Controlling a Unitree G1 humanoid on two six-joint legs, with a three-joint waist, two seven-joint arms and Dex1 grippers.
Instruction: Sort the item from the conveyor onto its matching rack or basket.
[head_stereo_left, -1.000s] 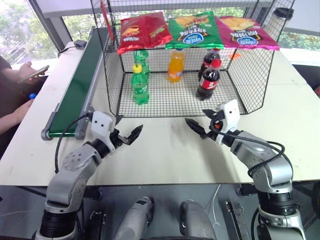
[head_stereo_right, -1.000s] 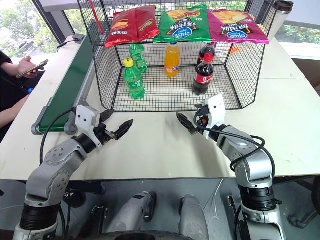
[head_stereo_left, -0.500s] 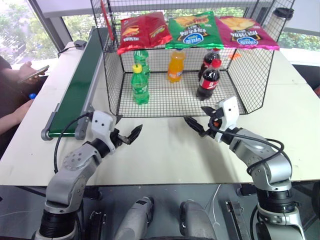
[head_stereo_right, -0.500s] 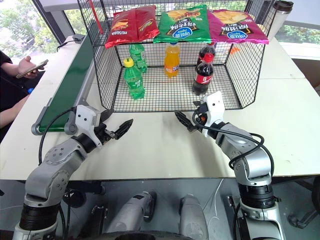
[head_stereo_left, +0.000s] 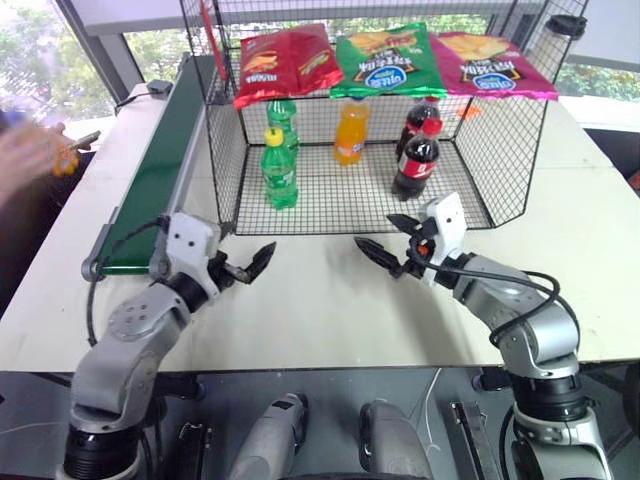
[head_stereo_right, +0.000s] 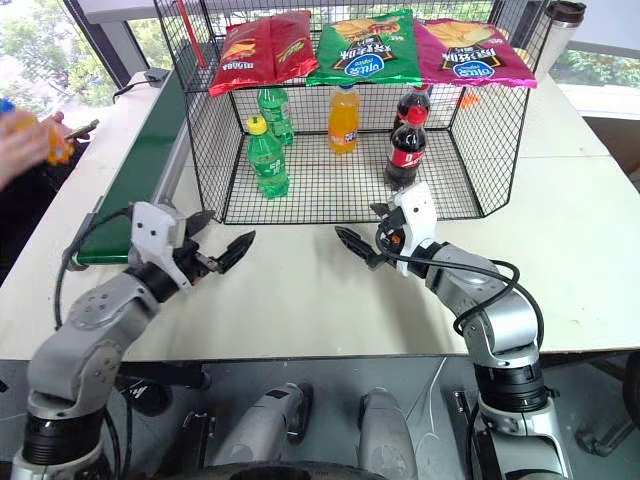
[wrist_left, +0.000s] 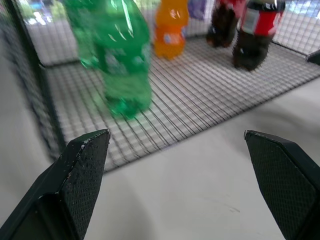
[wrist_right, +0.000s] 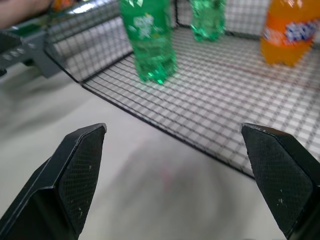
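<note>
Both of my sets of fingers stand wide and hold nothing: the left gripper (head_stereo_right: 222, 238) and the right gripper (head_stereo_right: 360, 222) hover over the tabletop (head_stereo_left: 320, 310) in front of the wire cage (head_stereo_left: 225, 150). The orange soda bottle (head_stereo_right: 48, 140) seems to be in a person's hand (head_stereo_right: 20, 150), left of the conveyor (head_stereo_left: 150, 190). It is blurred, so I am not sure. I judge it is light but full, with smooth, rather slippery plastic that gives a little under pressure. I would take it around the labelled middle, upright, not by the cap. It belongs, I think, beside the orange bottle (head_stereo_left: 350, 130) in the cage.
</note>
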